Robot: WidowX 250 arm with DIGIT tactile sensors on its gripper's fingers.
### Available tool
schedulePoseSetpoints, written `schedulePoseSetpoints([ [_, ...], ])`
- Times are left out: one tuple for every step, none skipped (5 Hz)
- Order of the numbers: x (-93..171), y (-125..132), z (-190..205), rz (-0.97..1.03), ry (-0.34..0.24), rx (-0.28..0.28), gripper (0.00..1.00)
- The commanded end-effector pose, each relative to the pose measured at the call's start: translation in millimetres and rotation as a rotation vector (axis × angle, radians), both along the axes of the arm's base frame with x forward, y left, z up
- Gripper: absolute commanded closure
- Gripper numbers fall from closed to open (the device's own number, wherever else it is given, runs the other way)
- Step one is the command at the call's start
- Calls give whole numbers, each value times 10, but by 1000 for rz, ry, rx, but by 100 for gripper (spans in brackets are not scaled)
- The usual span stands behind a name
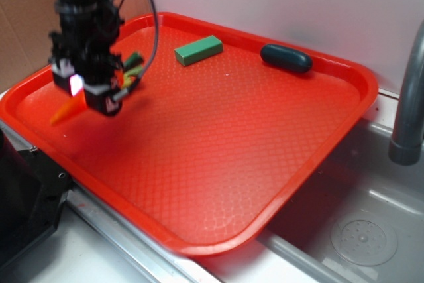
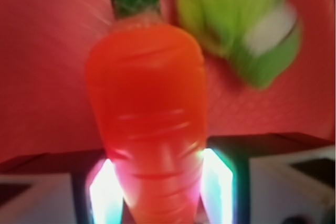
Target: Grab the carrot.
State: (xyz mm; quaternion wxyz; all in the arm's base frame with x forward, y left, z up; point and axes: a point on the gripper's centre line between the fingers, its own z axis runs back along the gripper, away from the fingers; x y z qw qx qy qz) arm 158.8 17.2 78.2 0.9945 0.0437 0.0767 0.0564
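The orange carrot [image 2: 149, 108] fills the wrist view, its dark green stem end pointing away at the top. Its narrow end sits between my two glowing pads [image 2: 107, 192], which press against both of its sides. In the exterior view its orange tip [image 1: 65, 111] shows, sticking out to the left from under my gripper [image 1: 93, 97] at the left end of the red tray [image 1: 232, 164]. My gripper [image 2: 163, 192] is shut on the carrot.
A fuzzy light-green plush toy [image 2: 236, 24] lies just right of the carrot's stem, partly hidden behind my gripper in the exterior view [image 1: 132, 71]. A green block [image 1: 198, 50] and a dark oblong object [image 1: 286, 57] lie at the tray's back. A sink [image 1: 358, 230] and faucet [image 1: 407, 97] are at the right.
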Motion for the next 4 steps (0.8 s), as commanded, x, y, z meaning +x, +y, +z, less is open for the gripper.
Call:
schedulePoseSetpoints([
  [213,-144,958,-96,-111,-32,100],
  [254,-134,1333,-109,-163,-65,100],
  [278,-155,1447,-126,-213,-67,100],
  [300,-114,1391,-175,-179,-24,100],
])
